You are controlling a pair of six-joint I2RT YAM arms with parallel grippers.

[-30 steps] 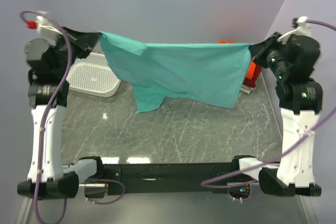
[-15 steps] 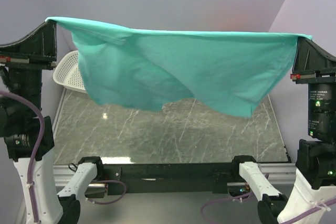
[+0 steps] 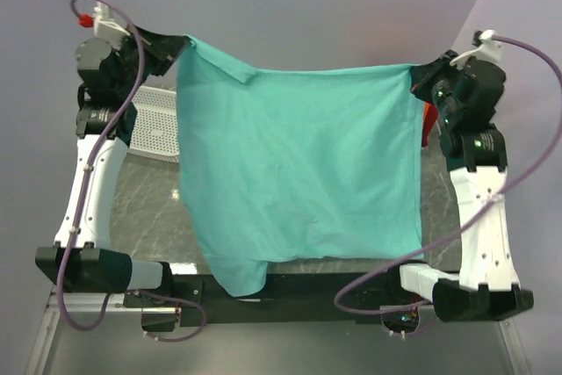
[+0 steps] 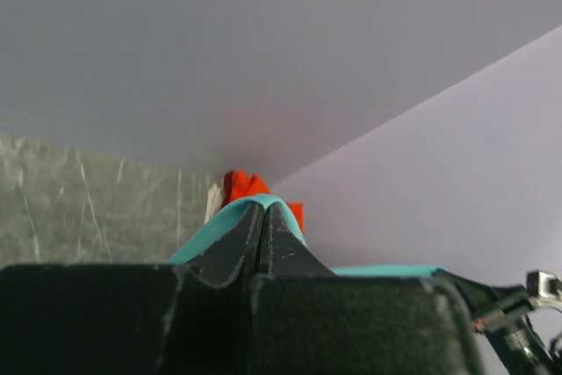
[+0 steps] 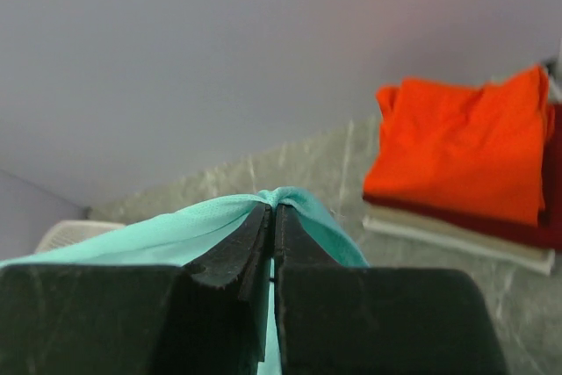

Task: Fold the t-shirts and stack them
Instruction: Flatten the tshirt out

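- While the teal t-shirt (image 3: 299,164) hangs spread mid-frame, the left jaws and right jaws each pinch an upper corner.
- Lowering both corners level onto the table (image 3: 154,208) should avoid wrinkles.

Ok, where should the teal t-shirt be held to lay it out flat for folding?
By its two top corners, each pinched from the outer side, as the left gripper and right gripper do now. The teal t-shirt hangs flat and spread between them, with one flap dangling at the lower left.
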